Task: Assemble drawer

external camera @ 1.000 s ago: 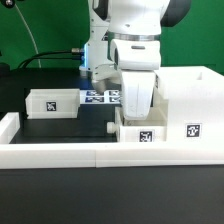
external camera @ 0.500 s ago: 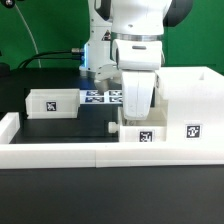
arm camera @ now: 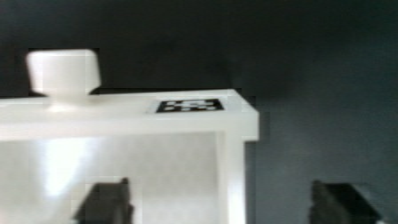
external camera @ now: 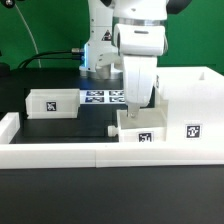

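My gripper (external camera: 138, 104) hangs wide open and empty over the tray (external camera: 137, 128) at the table (external camera: 65, 128) front edge. I should descend straight, jaws astride the small item inside it, then close.

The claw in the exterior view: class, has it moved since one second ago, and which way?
Yes. The claw has risen: against the tall casing, which stayed put, its body now stands higher above the small tray.
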You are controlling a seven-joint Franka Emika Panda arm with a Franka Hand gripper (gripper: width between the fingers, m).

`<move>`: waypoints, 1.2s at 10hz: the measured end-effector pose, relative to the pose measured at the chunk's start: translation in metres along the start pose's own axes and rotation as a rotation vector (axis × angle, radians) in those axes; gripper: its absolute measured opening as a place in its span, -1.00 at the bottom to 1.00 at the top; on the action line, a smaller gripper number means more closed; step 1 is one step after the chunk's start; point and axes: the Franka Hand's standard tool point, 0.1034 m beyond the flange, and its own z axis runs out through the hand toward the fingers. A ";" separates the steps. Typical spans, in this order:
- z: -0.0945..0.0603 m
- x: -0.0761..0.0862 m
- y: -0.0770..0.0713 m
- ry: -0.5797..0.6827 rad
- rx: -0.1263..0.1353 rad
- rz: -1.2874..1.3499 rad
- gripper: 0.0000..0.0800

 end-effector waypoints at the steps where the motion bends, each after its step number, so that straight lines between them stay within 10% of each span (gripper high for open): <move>1: -0.006 -0.005 0.002 -0.002 -0.007 0.005 0.47; 12: 0.019 -0.075 0.002 0.137 0.025 -0.085 0.62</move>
